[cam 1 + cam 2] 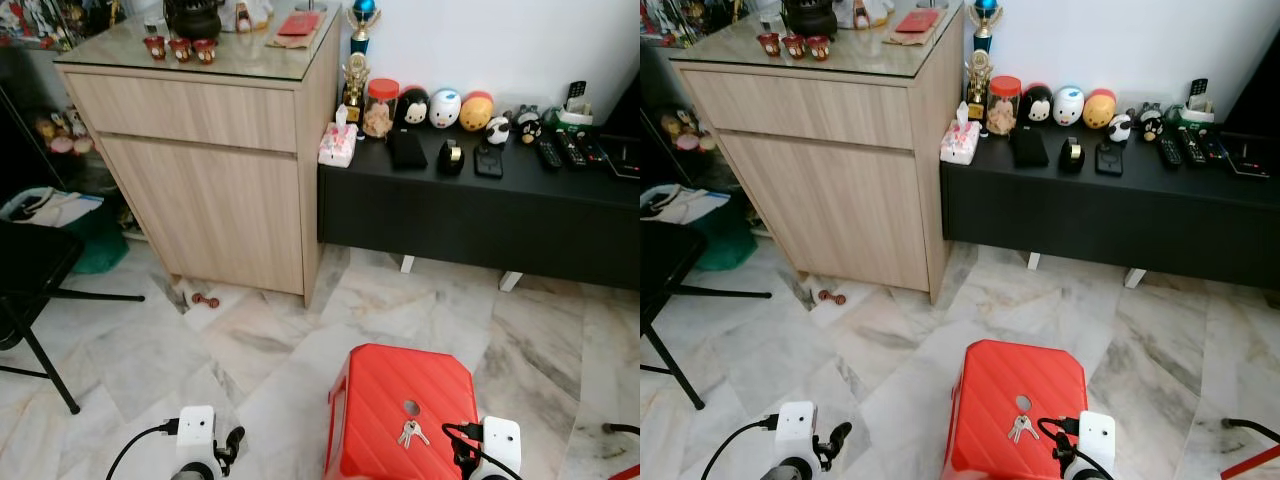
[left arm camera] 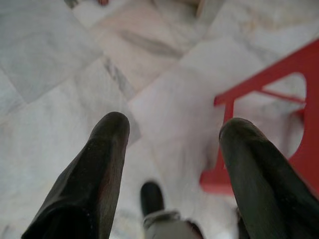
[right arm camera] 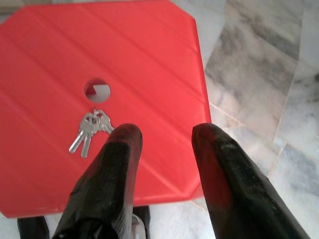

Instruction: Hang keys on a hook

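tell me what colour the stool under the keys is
Red. The stool shows best in the right wrist view, with the silver keys lying by its centre hole.

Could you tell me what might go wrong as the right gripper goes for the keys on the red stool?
The keys lie flat beside the hole in the red stool; a nudge could push them through. The open right gripper sits off to one side of them, so closing now would likely miss.

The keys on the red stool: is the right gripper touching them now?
Apart. In the right wrist view the right gripper hangs open above the red stool, and bare red plastic shows between its fingertips and the keys.
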